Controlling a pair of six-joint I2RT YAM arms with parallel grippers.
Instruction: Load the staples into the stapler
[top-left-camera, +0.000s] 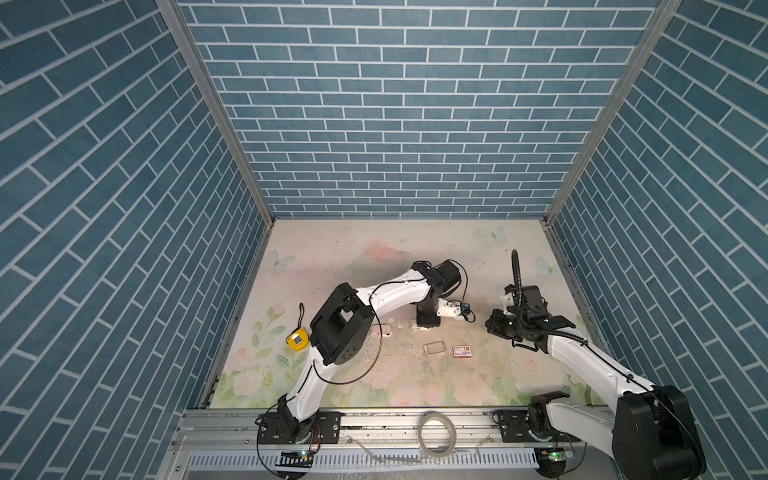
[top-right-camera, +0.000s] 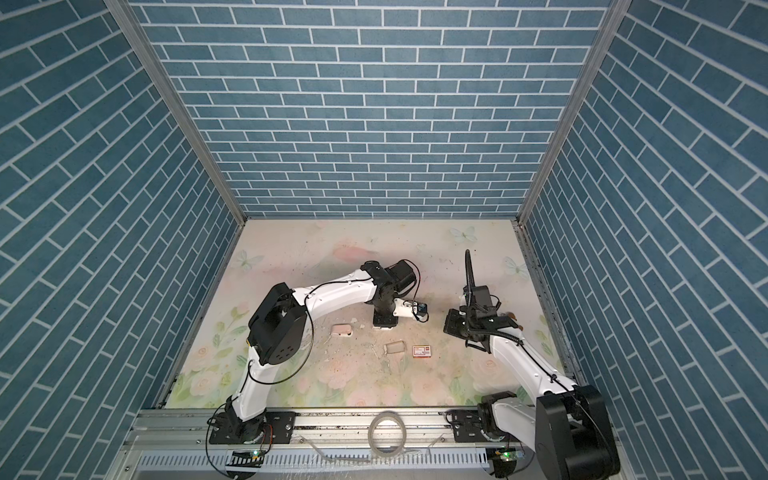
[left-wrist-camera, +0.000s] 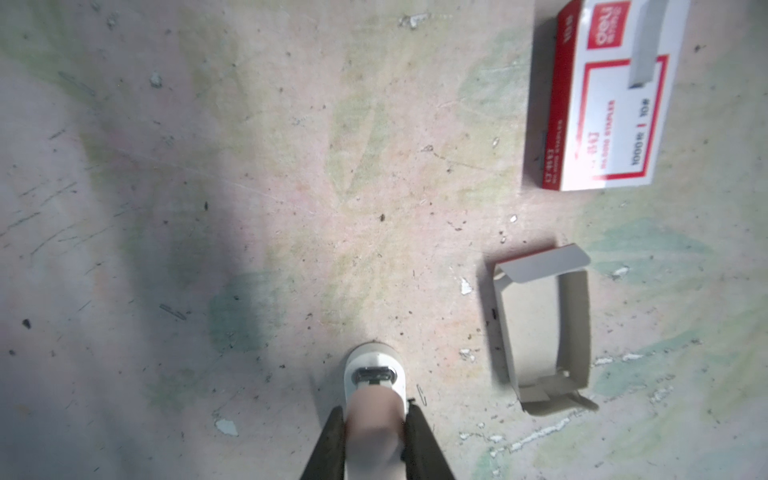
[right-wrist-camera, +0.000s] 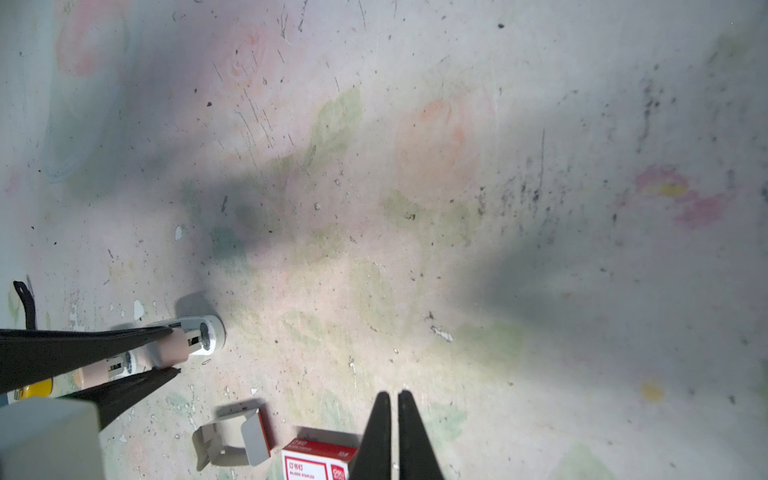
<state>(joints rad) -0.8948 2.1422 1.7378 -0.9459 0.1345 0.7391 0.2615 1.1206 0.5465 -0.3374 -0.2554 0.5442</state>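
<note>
Where the left gripper (left-wrist-camera: 375, 409) closes: stapler (left-wrist-camera: 374, 374), squeezed between its fingers.
Right gripper (right-wrist-camera: 395, 395): fingers closed, empty, box (right-wrist-camera: 316, 457) near.

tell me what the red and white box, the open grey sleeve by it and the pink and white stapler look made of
Small red-and-white box: printed card, slightly glossy, with crisp folded edges.
Open grey sleeve: bare matt cardboard, its flaps bent.
Pink-and-white stapler: probably smooth moulded plastic, with a shiny metal-looking inset at the tip.
</note>
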